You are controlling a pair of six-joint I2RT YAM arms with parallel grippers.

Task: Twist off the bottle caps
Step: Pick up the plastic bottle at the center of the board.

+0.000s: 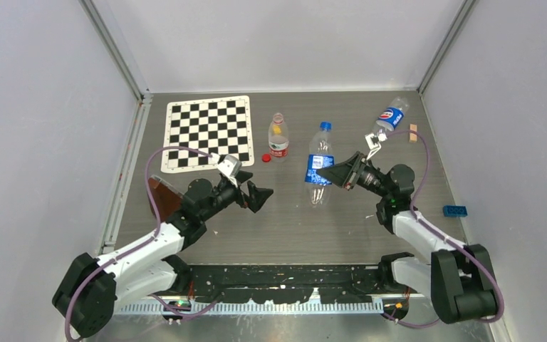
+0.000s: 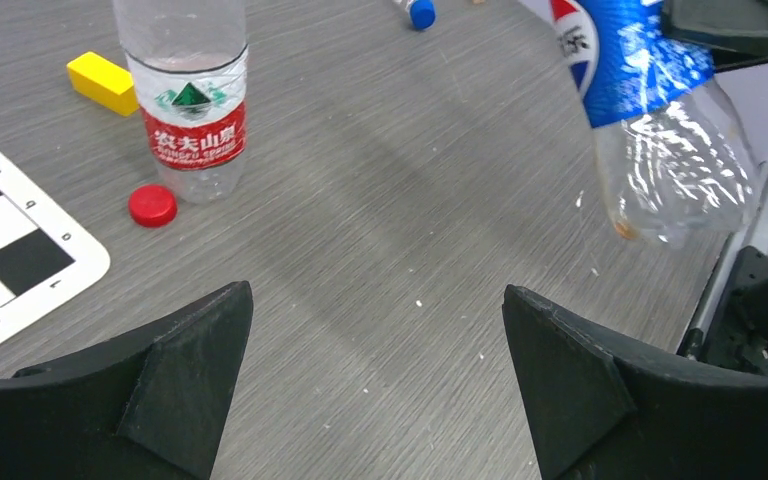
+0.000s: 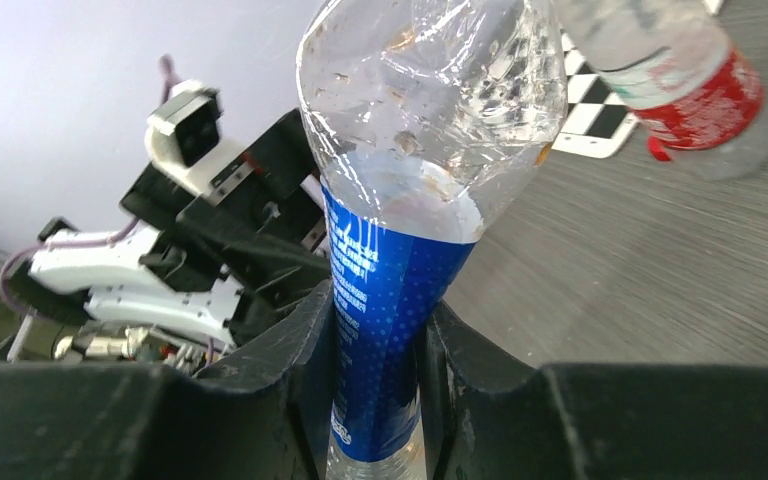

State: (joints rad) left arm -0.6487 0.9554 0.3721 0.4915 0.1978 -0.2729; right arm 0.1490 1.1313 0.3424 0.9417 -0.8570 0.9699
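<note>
Right end effector (image 3: 375,335) clenched on the blue-label bottle (image 3: 410,180), crushing it; left end effector (image 2: 375,300) released, and I fear the bottle twisting once its cap (image 1: 325,126) is turned.

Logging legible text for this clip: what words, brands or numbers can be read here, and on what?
"农夫山泉": white characters on the red label of the red-label bottle.
Border marks on the checkerboard sheet: too small to read surely.
Print on the middle blue-label bottle: Pepsi logo, the rest cut off and blurred, unreadable.
Label of the far blue-label bottle: round Pepsi logo, no other legible words.
</note>
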